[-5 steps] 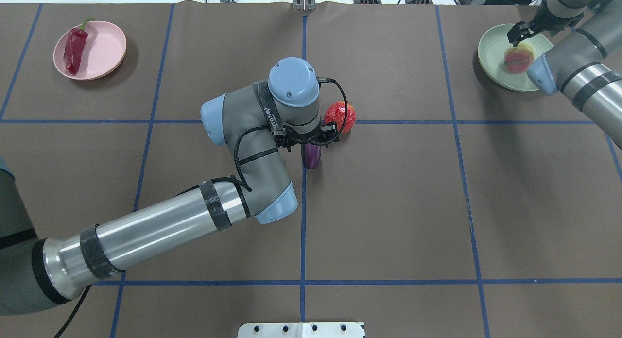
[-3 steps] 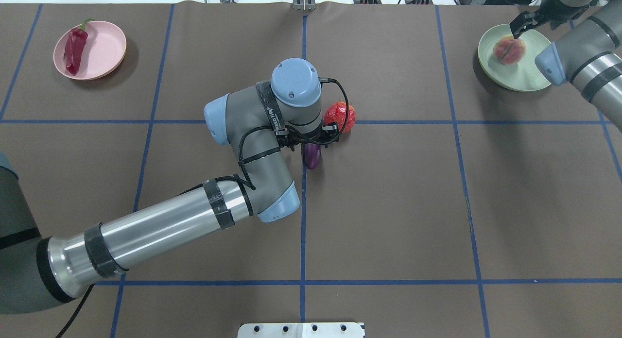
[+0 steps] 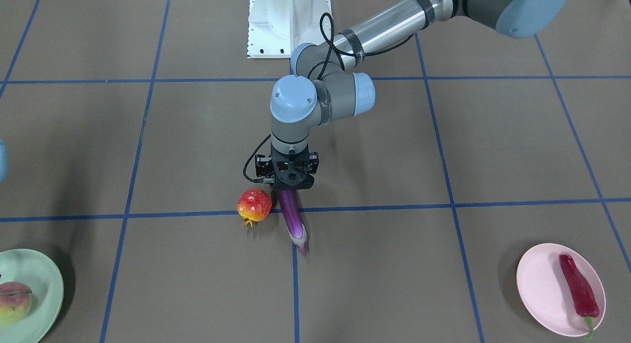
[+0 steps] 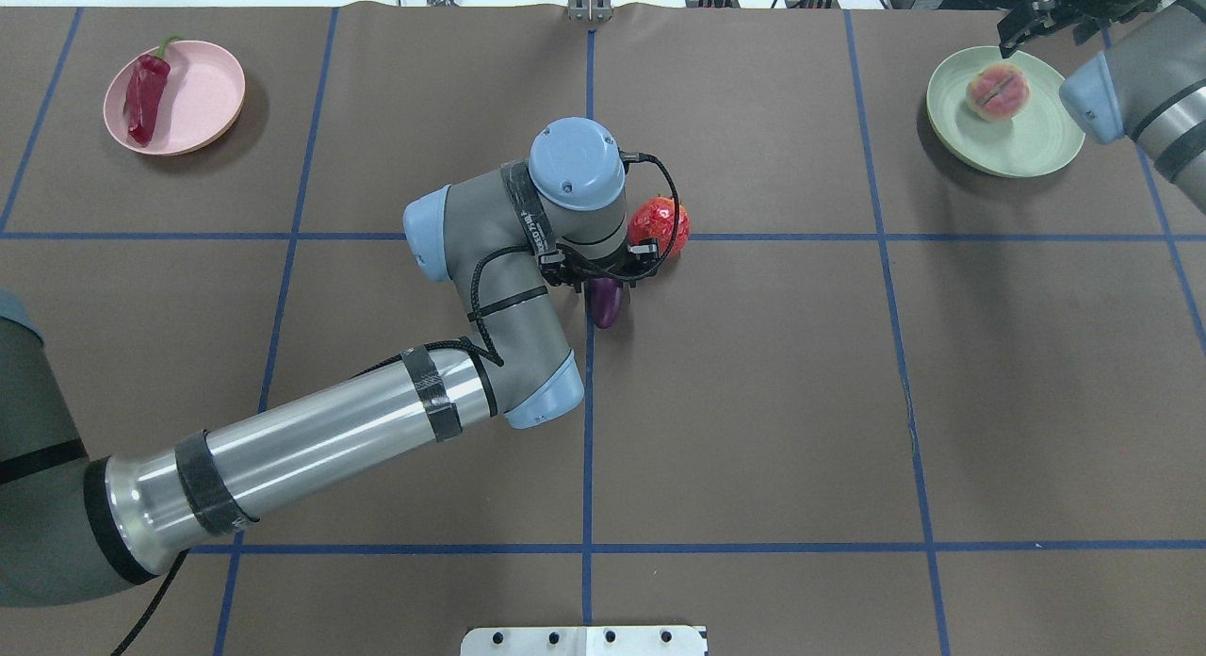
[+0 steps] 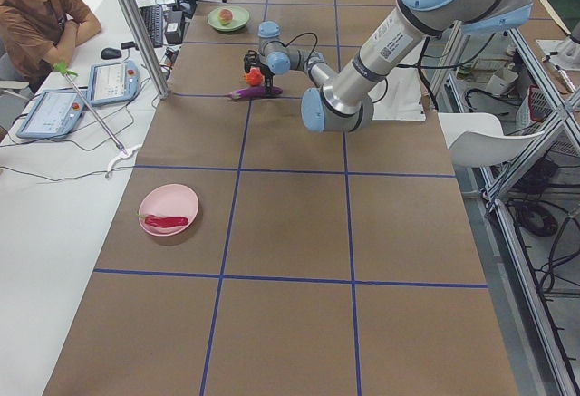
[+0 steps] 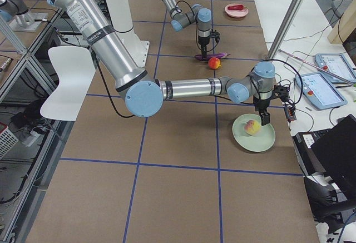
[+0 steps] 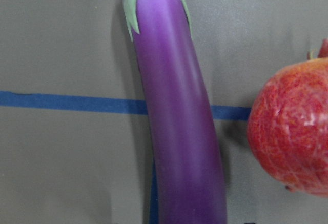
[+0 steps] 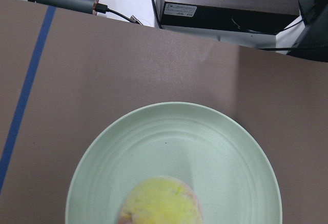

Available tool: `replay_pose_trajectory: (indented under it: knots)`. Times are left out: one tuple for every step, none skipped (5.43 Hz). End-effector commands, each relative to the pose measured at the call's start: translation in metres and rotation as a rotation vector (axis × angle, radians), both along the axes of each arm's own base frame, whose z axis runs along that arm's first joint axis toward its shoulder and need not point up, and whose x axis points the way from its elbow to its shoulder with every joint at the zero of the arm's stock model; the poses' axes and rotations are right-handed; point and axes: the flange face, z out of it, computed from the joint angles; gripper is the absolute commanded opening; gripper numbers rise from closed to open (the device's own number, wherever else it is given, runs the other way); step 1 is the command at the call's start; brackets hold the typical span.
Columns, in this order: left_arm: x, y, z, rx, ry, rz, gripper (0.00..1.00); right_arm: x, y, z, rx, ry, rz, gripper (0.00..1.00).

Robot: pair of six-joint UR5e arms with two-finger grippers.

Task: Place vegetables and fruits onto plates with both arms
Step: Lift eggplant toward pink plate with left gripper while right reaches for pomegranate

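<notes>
Worktop (image 4: 754, 401): brown covering with a blue tape grid.

Left gripper (image 3: 288, 185): lowered over the rounded end of the long glossy purple eggplant (image 3: 294, 222). Its fingers are still open, not yet gripping. The eggplant lies near the worktop's middle, across a tape line, pale cap toward the edge far from the robot's base.

Round red-orange pomegranate (image 3: 254, 205): just beside the eggplant, a narrow gap between them.

Wrinkled red chili (image 3: 578, 286): on the pale pink round plate (image 3: 540, 289), far left corner.

Pink-yellow peach (image 4: 997, 91): on the pale mint green round plate (image 4: 1022, 142), far right corner.

Right gripper (image 4: 1022, 24): raised over that plate's far side, clear of the peach, fingers apart and empty.
</notes>
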Motion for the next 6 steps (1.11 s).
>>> replay_pose_trajectory:
  knots:
    - [-0.002, -0.001, -0.004, -0.002, 0.0, 0.001, 0.0, 0.012, 0.001, -0.015, -0.004, -0.043, -0.004, 1.0]
    - [-0.029, -0.019, -0.019, -0.006, 0.009, -0.027, 0.0, 0.011, 0.008, -0.037, -0.027, -0.105, -0.025, 1.0]
    - [-0.075, -0.05, -0.024, -0.094, -0.034, -0.049, 0.0, 0.012, 0.019, -0.07, -0.056, -0.12, -0.034, 1.0]
    - [-0.111, -0.079, -0.024, -0.118, -0.038, -0.094, 0.0, -0.005, 0.032, -0.102, -0.099, -0.154, -0.006, 1.0]
    - [-0.165, -0.122, -0.011, -0.155, -0.031, -0.15, 0.0, -0.054, 0.051, -0.138, -0.152, -0.203, 0.03, 1.0]
    - [-0.234, -0.167, 0.013, -0.208, -0.014, -0.206, 0.0, -0.103, 0.066, -0.163, -0.211, -0.236, 0.056, 1.0]
